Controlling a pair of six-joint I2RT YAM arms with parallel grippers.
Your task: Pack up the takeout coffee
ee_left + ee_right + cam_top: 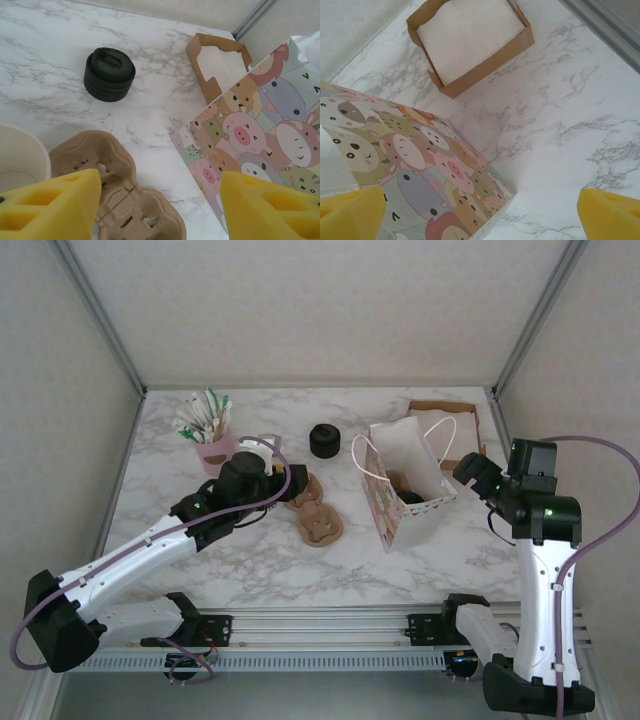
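l pincer (160,202) spread over carrier (120,200); r pincer (481,210) spread by bag (420,165), open-topped from above.

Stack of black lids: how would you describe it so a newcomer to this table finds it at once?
On the marble table, look toward the back, between the pink cup of sticks and the cartoon-animal paper bag. The stack of black lids stands there alone on bare marble, beyond the brown cardboard drink carrier. It is squat, round and all black.
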